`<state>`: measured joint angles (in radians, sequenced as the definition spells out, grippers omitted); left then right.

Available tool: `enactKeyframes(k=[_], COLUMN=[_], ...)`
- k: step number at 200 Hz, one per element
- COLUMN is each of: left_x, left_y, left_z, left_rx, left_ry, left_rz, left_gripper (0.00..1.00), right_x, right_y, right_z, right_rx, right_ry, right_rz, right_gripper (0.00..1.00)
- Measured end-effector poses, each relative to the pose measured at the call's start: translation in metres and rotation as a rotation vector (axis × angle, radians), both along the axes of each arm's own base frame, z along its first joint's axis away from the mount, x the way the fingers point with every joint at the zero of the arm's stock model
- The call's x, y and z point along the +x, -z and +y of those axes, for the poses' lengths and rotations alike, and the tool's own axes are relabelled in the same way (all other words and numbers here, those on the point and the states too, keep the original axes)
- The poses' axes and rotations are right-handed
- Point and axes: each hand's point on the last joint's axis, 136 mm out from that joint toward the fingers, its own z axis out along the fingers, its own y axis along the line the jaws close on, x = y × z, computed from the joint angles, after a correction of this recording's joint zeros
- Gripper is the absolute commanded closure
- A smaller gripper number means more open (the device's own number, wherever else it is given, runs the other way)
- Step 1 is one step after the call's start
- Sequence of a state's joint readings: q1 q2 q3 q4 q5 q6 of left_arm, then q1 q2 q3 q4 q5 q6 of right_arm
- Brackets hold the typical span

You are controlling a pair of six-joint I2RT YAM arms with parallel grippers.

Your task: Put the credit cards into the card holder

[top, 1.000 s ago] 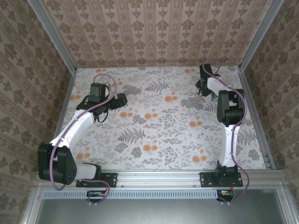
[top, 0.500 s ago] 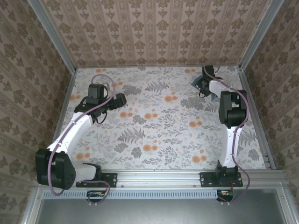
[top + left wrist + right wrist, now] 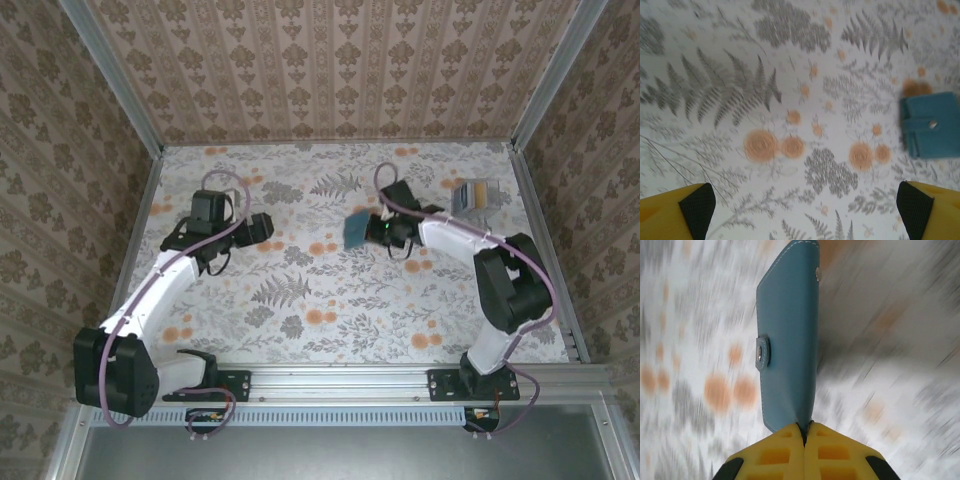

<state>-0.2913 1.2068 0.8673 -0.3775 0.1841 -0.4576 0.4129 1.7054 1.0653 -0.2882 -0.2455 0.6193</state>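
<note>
Your right gripper [image 3: 805, 432]: pinching the card holder [image 3: 790, 340].
Your left gripper [image 3: 805, 205]: spread wide, holding nothing.
Credit cards [image 3: 473, 194]: far right.

No legible writing.
Plain teal cover on holder [image 3: 790, 330], bare metal snap [image 3: 761, 354]; cards [image 3: 473, 194] too small to read.
</note>
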Motion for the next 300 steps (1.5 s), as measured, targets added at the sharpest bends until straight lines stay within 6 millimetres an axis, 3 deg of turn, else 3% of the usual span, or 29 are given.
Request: enactKeyframes(k=[20,45,65,85,115,143,179,205,250,300], left_x=[-0.009,-0.012,-0.014,-0.017,-0.023,-0.034,-0.03,-0.021,-0.018,-0.022], left_y=[0.008,0.003,-0.001,0.001,0.025,0.05,0.044,0.027,0.022,0.028], left_z=[-0.012,-0.029,-0.037,-0.041,-0.05,-0.054,-0.054,-0.052,-0.039,-0.035], left_rx=[-0.02,-0.048,-0.063,-0.068,-0.062,-0.05,-0.068,-0.066,-0.042,-0.037], left_ry=[0.049,0.14,0.198,0.231,0.266,0.278,0.25,0.228,0.173,0.154], left_rz=[0.019,-0.022,-0.043,-0.039,0.036,0.116,0.121,0.101,0.08,0.092], left_gripper=[0.05,0.04,0.04,0.05,0.05,0.04,0.03,0.03,0.03,0.03], right_x=[-0.047,-0.084,-0.098,-0.091,-0.063,-0.015,0.068,0.122,0.15,0.151], right_y=[0.009,0.007,0.006,0.012,0.026,0.009,-0.033,-0.049,-0.043,-0.028], right_z=[0.031,0.062,0.069,0.06,0.018,-0.038,-0.133,-0.182,-0.244,-0.273], right_rx=[0.039,0.094,0.1,0.058,-0.076,-0.141,-0.23,-0.28,-0.359,-0.446], right_ry=[-0.21,-0.445,-0.549,-0.536,-0.343,-0.104,0.204,0.326,0.407,0.387], right_rz=[0.06,0.068,0.053,0.036,0.02,-0.045,-0.189,-0.236,-0.172,-0.067], right_gripper=[0.9,0.77,0.7,0.61,0.53,0.53,0.53,0.54,0.44,0.36])
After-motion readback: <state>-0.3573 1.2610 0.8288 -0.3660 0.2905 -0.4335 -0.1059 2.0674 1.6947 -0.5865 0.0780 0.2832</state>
